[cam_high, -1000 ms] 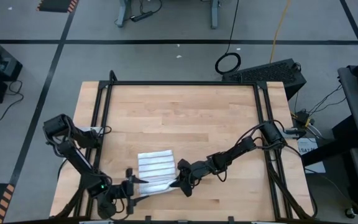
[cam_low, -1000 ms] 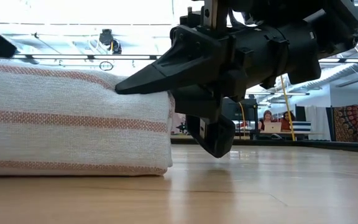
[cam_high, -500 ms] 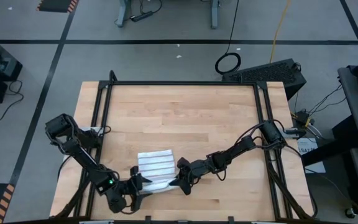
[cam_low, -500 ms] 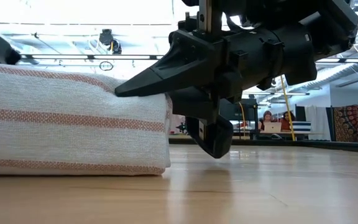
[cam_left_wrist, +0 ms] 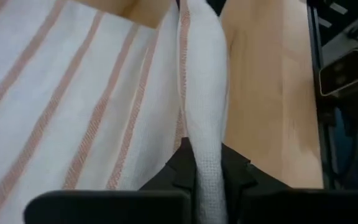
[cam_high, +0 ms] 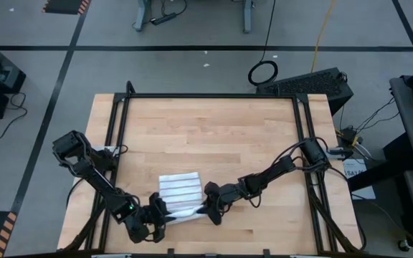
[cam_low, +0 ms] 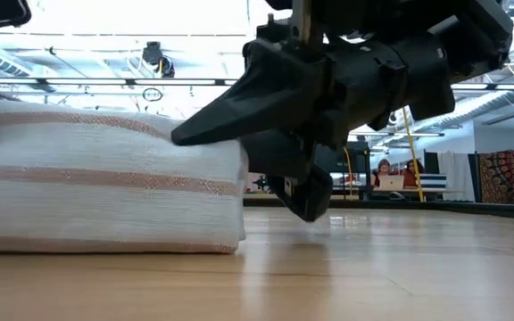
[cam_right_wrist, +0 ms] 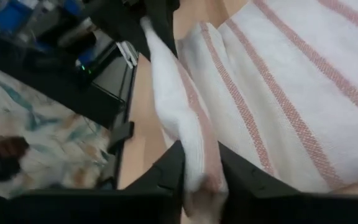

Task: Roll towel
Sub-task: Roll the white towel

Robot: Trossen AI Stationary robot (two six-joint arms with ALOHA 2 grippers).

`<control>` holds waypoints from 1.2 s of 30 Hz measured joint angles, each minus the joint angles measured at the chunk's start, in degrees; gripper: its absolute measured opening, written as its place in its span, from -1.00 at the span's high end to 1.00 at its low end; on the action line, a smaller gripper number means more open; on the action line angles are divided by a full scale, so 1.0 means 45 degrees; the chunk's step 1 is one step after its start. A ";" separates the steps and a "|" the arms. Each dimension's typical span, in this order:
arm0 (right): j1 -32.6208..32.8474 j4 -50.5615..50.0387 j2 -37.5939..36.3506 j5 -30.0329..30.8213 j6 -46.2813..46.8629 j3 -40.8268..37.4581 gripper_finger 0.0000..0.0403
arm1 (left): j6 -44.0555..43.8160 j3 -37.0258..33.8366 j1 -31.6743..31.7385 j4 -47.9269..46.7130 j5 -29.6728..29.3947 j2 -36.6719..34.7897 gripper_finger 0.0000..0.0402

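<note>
**White striped cloth pinched at its near edge by both grippers**

White cloth with narrow reddish stripes, the towel (cam_high: 180, 193) lies folded into a flat pad on the wooden table (cam_high: 214, 129), toward the near edge.

Left gripper (cam_high: 158, 213): positioned at the towel's near-left corner. In the left wrist view, a raised ridge of the towel's edge (cam_left_wrist: 202, 118) runs straight out from between the two dark fingers (cam_left_wrist: 238, 174), which are closed tightly on it. The rest of the towel spreads flat to one side of that ridge; bare table lies on the other.

Right gripper (cam_high: 205, 209): positioned at the towel's near-right corner, just beside the pad. In the right wrist view, a bunched fold of the edge (cam_right_wrist: 182, 124) sits clamped between the fingers (cam_right_wrist: 166, 174). In the low view, its upper finger (cam_low: 217, 125) presses on the towel's top corner.
</note>
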 joint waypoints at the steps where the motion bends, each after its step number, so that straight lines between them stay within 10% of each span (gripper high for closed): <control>1: 0.0000 -0.0181 -0.0122 -0.0018 -0.0455 0.0000 0.62 | -0.0164 -0.0009 -0.0043 -0.0004 0.0010 0.0000 0.84; 9: 0.0273 -0.5066 -0.2725 0.0404 -0.5780 0.0037 0.08 | -0.0747 -0.0057 -0.0062 0.0122 0.0061 -0.0159 0.91; 15: 0.1174 -0.4739 -0.3207 0.2153 -1.0187 0.0087 -0.02 | -0.0220 -0.0882 0.0800 0.1880 0.0057 -0.0670 0.91; 31: 0.0584 -0.6822 -0.2041 0.3625 -1.0955 0.1821 0.07 | -0.1842 -0.2437 0.0773 0.4712 0.0191 -0.0617 0.90; 36: -0.0036 -0.7599 -0.1743 0.1432 -1.1380 0.2502 0.15 | -0.2834 -0.2434 0.0671 0.3868 -0.0051 -0.0615 0.90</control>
